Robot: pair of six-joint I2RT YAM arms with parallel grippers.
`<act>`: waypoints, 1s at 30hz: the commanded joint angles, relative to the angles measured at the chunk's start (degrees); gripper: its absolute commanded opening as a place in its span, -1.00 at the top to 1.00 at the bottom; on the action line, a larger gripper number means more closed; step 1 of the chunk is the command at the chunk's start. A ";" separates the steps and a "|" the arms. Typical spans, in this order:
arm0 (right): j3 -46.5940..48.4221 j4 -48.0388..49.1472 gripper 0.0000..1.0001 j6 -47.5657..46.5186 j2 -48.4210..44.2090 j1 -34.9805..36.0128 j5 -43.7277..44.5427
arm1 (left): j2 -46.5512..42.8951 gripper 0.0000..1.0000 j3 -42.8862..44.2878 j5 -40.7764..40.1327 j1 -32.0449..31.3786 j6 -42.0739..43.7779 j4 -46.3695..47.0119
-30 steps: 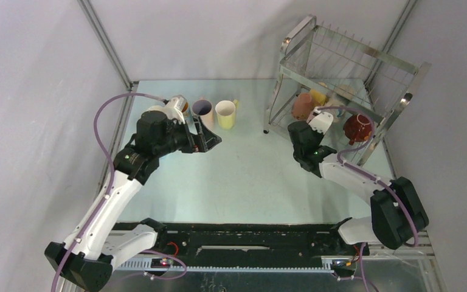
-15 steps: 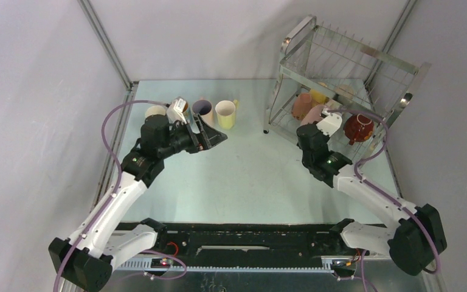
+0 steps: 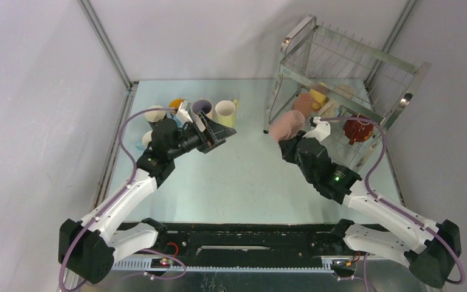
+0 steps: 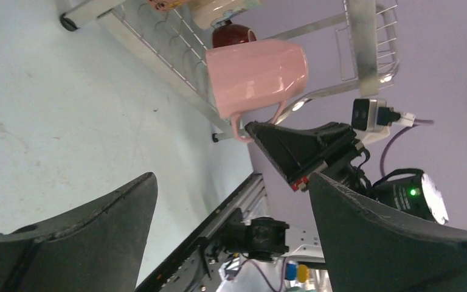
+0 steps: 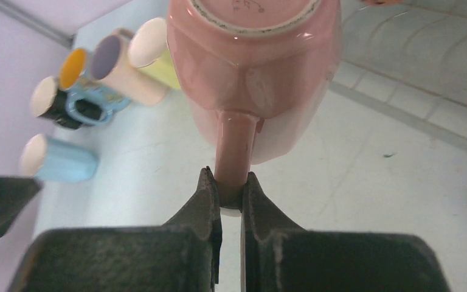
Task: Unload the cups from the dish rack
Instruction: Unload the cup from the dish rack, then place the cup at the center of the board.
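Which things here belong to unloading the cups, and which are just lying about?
Job:
pink ceramic mug, held by its handle in the right gripper
chrome wire dish rack
dark red mug and yellow mug inside it
unloaded ceramic mugs grouped at far left

Lying about:
purple cables
black base rail

A pale mint table [image 3: 249, 176] fills the middle of the overhead view, closed in by plain grey-lilac walls [image 3: 36, 121] at 9, 12 and 3 o'clock. Two slanted aluminium posts rise from its far corners: the left post [image 3: 105, 44] towards 11 o'clock, the right post [image 3: 399, 24] towards 1 o'clock. A metal edging strip [image 3: 114, 149] runs along the table's 9 o'clock side. At 6 o'clock lies a long black rail [image 3: 243, 234] with a toothed grey strip [image 3: 249, 263] just beside it, and a small loop of red wire [image 3: 170, 247] towards 7 o'clock. Close up, the tabletop shows faint scuffs [image 4: 0, 128] and a tiny dark speck [image 5: 389, 155].
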 commanded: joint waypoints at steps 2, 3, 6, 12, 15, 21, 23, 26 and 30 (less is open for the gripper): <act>1.12 10.25 1.00 4.04 -3.31 2.95 -6.32 | 1.90 -1.00 -3.86 2.73 -0.99 -10.76 14.02; 1.17 10.92 1.00 4.72 -3.47 3.47 -7.12 | 2.33 -1.00 -4.39 2.80 -1.04 -12.09 15.48; 1.11 12.30 1.00 6.91 -3.91 4.23 -9.83 | 3.51 -1.00 -5.94 3.42 -1.21 -16.16 20.39; 1.20 19.11 1.00 10.36 -3.24 4.27 -15.71 | 6.06 -1.00 -8.61 4.30 -2.14 -24.03 30.71; 1.17 20.84 1.00 12.11 -2.70 4.29 -18.15 | 7.57 -1.00 -10.03 4.67 -2.23 -29.01 37.01; 1.11 23.19 1.00 13.23 -2.32 4.27 -22.31 | 11.39 -0.95 -10.87 5.62 -2.53 -36.77 49.85; 1.00 24.04 1.00 13.36 -2.23 4.17 -23.31 | 11.88 -0.90 -10.77 5.57 -2.71 -38.41 52.49; -0.07 26.63 1.00 14.48 -2.01 3.70 -26.10 | 12.64 -0.79 -10.47 5.33 -3.00 -40.43 56.06; -1.41 29.14 1.00 17.15 -1.53 3.23 -28.75 | 14.16 -0.60 -9.70 5.26 -3.43 -43.24 61.11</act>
